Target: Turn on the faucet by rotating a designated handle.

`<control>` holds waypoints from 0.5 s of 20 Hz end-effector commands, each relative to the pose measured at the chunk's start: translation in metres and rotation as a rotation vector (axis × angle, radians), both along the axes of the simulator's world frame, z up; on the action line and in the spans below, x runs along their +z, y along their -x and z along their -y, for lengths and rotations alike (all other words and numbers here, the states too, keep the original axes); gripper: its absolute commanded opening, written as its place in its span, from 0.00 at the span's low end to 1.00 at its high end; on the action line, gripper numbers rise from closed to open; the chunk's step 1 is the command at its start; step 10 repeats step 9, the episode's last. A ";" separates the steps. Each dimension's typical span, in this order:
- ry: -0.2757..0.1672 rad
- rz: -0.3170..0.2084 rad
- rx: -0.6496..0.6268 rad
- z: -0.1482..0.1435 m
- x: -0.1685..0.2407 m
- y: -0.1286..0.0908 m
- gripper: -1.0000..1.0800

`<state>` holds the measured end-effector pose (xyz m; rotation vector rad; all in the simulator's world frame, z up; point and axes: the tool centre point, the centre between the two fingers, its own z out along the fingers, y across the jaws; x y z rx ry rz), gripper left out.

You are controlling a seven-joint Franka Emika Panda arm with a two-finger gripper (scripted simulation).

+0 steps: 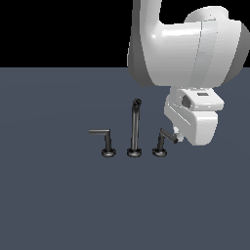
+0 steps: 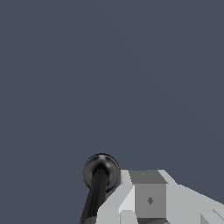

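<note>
Three small dark grey metal faucet pieces point(image 1: 134, 146) stand in a row on round bases near the middle of a flat, matte slate-blue floor point(image 1: 49, 205), with wide bare surface around them on every side. The tall thin spout with a bent tip point(image 1: 134, 128) is in the middle. On the exterior view's left is a mirror-image L-shaped lever point(image 1: 103, 140), its arm reaching leftward. On the exterior view's right is the designated handle, a short dark L-shaped lever point(image 1: 164, 140); its arm tip meets the glossy white robot gripper point(image 1: 179, 137). Whether the gripper is clenched or released cannot be told. The wrist view shows a blocky grey-white fingertip point(image 2: 144, 197) just beside the handle's round, shiny post.
</note>
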<state>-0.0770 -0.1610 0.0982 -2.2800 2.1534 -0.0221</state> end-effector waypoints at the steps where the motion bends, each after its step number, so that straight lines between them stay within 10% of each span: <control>1: -0.004 -0.008 0.005 -0.012 0.000 0.009 0.00; 10: -0.006 -0.014 0.002 -0.034 0.000 0.027 0.00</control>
